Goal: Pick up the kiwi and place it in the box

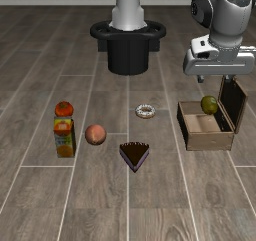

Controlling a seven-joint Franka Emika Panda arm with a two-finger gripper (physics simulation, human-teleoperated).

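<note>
My gripper (218, 75) hangs wide open, empty, just above the box (206, 138); the kiwi (209, 104) is dropping into it

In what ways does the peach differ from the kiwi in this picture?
The peach is pinkish-orange; the kiwi is olive green. The peach lies on the wooden floor; the kiwi is dropping into the open box, near its back wall. Both are small, roundish fruits.
</note>
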